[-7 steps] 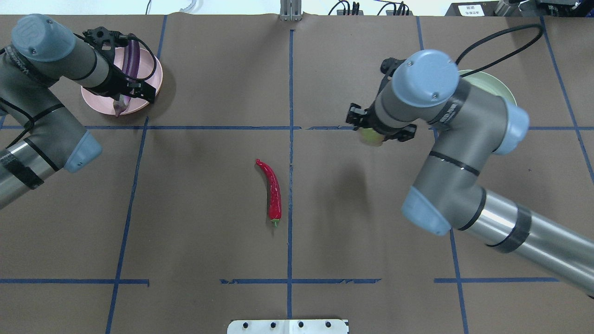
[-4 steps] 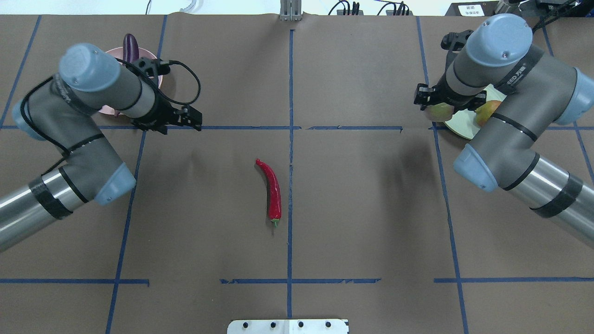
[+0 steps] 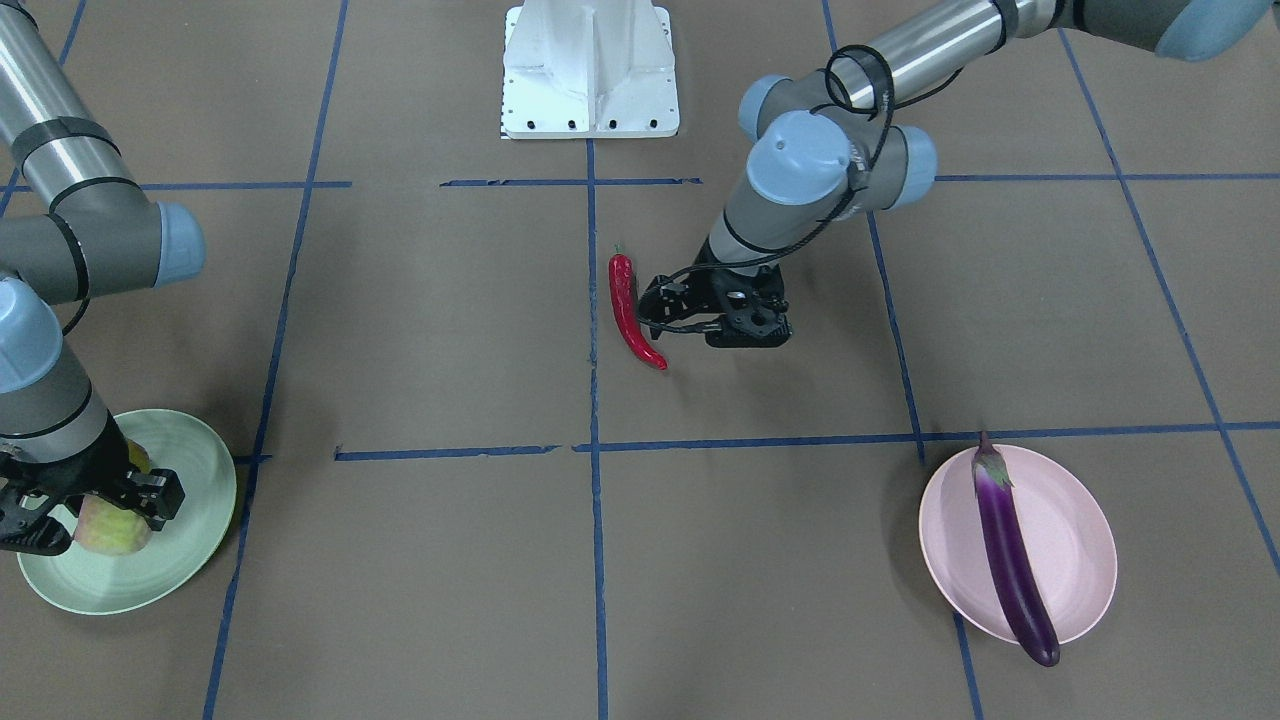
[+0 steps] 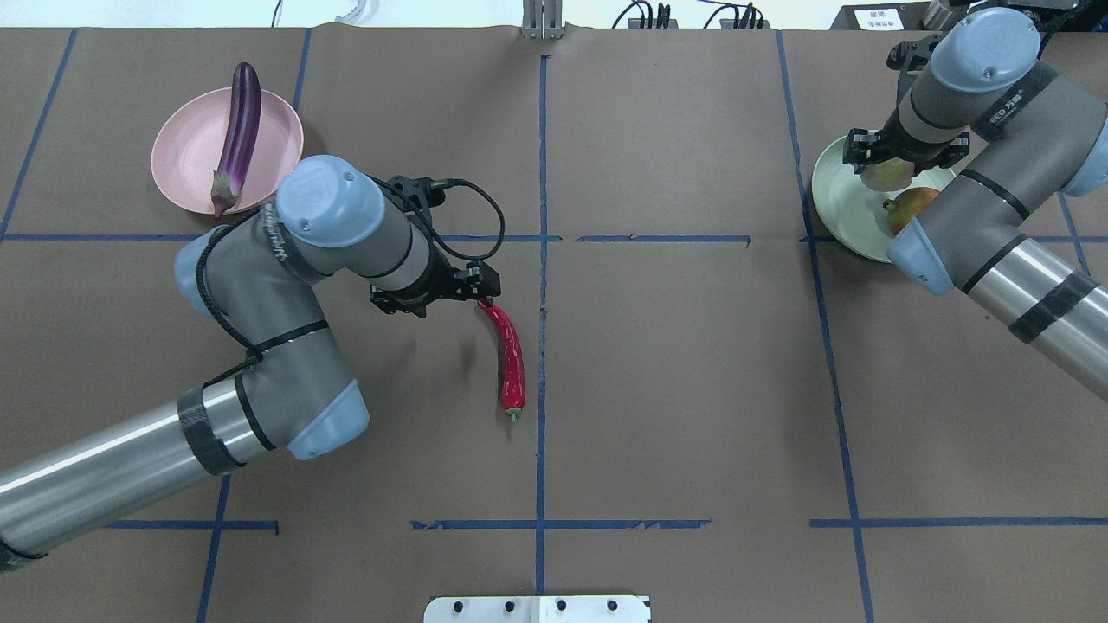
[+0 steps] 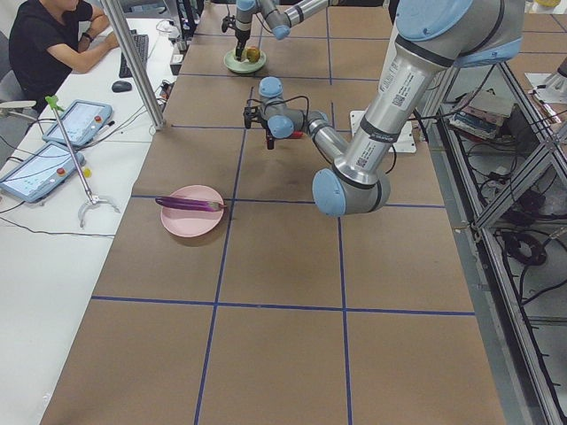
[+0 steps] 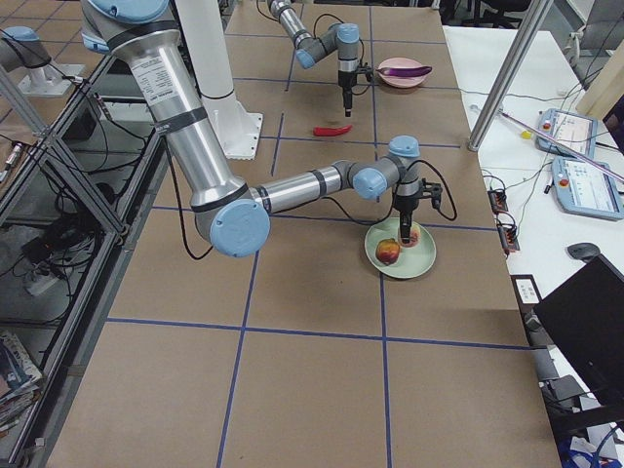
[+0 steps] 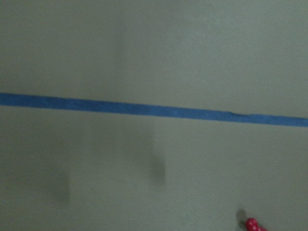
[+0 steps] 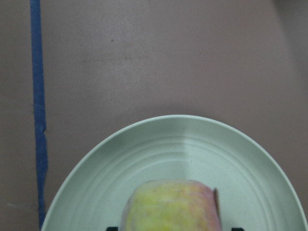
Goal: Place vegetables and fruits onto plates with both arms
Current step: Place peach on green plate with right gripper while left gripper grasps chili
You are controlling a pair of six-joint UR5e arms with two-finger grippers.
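- Hovering with jaws seemingly parted and empty, the left gripper (image 4: pixel 437 294) is sitting just beside one thin end of the red chili pepper (image 4: pixel 511 355), which is lying mid-table.
- The right gripper (image 4: pixel 905 157) is releasing the pale green fruit (image 8: pixel 171 207) onto the green plate (image 4: pixel 835 199), beside the mango (image 4: pixel 909 208).
- The eggplant (image 4: pixel 238 130) is overhanging the pink plate (image 4: pixel 182 164).
- Pinching the chili's tapered tip is risking a slip or swing; the released round fruit may be rolling into the mango.
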